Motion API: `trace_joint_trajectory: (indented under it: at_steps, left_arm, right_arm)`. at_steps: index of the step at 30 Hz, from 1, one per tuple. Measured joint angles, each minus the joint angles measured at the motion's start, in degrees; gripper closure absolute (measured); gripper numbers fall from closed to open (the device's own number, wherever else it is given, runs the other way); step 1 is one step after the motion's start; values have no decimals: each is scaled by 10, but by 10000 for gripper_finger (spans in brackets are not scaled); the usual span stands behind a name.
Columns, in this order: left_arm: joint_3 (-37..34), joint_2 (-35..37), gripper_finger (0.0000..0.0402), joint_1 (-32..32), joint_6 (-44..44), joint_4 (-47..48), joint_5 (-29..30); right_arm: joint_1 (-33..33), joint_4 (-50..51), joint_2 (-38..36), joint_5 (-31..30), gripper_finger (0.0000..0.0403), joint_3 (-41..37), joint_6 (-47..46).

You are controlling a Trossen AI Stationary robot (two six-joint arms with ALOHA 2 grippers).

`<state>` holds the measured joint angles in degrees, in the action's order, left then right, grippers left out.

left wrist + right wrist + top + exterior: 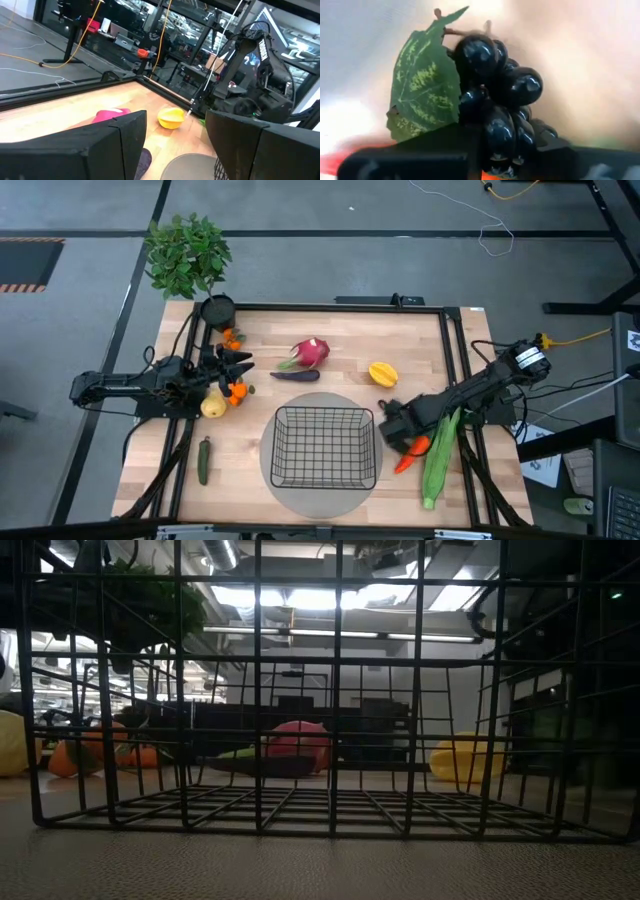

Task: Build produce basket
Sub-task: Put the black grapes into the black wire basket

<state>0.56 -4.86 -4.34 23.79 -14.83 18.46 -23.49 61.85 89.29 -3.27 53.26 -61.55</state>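
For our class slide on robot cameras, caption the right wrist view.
Right gripper clamps a bunch of glossy dark toy grapes with a green leaf, seen close up.

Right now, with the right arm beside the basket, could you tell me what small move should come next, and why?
Probably carry the right gripper sideways over the basket. Its jaws appear closed on the dark grapes, the basket is empty, and it sits just beside the rim.

Black wire-mesh basket on pale wood-plank table; glossy, smooth dark grapes with matt, veined leaf.
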Motion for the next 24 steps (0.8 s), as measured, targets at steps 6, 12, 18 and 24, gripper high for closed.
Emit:
trace_joint_trajectory:
  at_steps: [6,12,18,24]
  left_arm:
    - [0,0,209,0,0,0,0]
    - [0,0,209,0,0,0,-1]
    - [0,0,209,0,1,6,-56]
    - [0,0,209,0,1,8,-77]
  right_arm:
    - [2,299,-3,-115,356,146,-92]
    - [4,150,-21,-229,358,288,48]
    - [-5,-44,-20,-150,319,359,259]
    - [2,-155,-14,-52,194,363,411]
